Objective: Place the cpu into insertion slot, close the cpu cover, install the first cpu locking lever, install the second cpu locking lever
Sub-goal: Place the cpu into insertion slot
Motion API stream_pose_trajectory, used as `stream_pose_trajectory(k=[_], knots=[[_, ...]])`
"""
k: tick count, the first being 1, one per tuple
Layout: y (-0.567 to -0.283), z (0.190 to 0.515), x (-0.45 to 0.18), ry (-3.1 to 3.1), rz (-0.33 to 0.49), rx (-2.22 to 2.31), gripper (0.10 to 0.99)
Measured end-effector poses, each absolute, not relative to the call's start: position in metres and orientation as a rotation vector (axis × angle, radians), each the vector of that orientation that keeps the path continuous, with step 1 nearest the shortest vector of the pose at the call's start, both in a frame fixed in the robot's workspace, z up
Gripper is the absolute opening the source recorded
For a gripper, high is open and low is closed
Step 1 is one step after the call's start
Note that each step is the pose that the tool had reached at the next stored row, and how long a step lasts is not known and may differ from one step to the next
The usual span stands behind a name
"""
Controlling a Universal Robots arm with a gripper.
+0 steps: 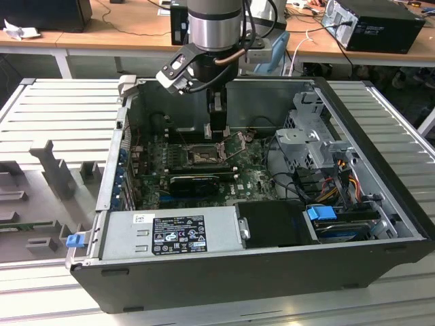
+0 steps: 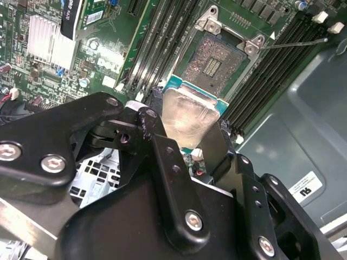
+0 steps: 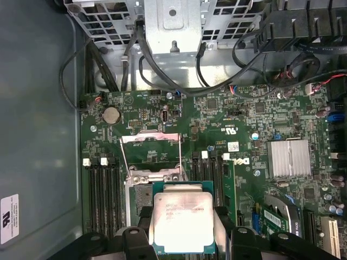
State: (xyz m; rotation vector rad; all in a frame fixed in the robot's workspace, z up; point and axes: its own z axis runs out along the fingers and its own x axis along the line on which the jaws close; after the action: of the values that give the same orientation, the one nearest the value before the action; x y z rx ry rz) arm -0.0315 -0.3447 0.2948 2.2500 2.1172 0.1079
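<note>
A: The black two-fingered end effector (image 1: 217,136) is down inside the open black metal computer case (image 1: 204,272), which lies on its side on the ridged grey metal tabletop (image 1: 61,109).

B: And it's pinching the cpu (image 3: 181,216), a small flat square chip with a silvery-grey metal top. One finger (image 3: 223,227) presses on each of two opposite edges.

A: In the second wrist view the cpu (image 2: 187,114) hangs over the near rim of the insertion slot (image 2: 211,62). That's the square black-rimmed socket, and its brownish-gold contact field is bare.

B: The cpu cover (image 3: 150,139), a thin dull-silver hinged plate with a square window, stands swung up at the slot's right edge in the exterior view, clear of the chip.

A: It's tight sideways. Long black memory slots (image 3: 103,200) run just beside both flanks of the socket on the green circuit board (image 3: 217,114).

B: There's open room above the socket, though. The finned silver heat sink (image 3: 287,158) sits well apart, and the case's bare grey panel (image 3: 38,135) lies beyond the board's edge.
</note>
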Motion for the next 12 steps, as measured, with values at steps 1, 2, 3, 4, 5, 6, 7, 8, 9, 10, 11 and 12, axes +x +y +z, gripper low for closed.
stream_pose_trajectory(k=[1, 2, 3, 4, 5, 6, 7, 8, 9, 10, 11, 12], knots=[[-0.3447, 0.2946, -0.0315, 2.117, 0.108, 2.250, 0.529], [-0.3447, 0.2944, -0.0315, 2.117, 0.108, 2.250, 0.529], [-0.3447, 0.2942, -0.0315, 2.117, 0.108, 2.250, 0.529], [-0.3447, 0.2941, -0.0315, 2.117, 0.108, 2.250, 0.529], [-0.3446, 0.2938, -0.0315, 2.117, 0.108, 2.250, 0.529], [-0.3443, 0.2934, -0.0315, 2.117, 0.108, 2.250, 0.529], [-0.3438, 0.2930, -0.0315, 2.117, 0.108, 2.250, 0.529], [-0.3437, 0.2925, -0.0315, 2.117, 0.108, 2.250, 0.529], [-0.3435, 0.2921, -0.0314, 2.117, 0.108, 2.250, 0.529], [-0.3433, 0.2916, -0.0315, 2.117, 0.108, 2.250, 0.529], [-0.3433, 0.2913, -0.0315, 2.117, 0.108, 2.250, 0.529], [-0.3433, 0.2909, -0.0315, 2.117, 0.108, 2.250, 0.529]])
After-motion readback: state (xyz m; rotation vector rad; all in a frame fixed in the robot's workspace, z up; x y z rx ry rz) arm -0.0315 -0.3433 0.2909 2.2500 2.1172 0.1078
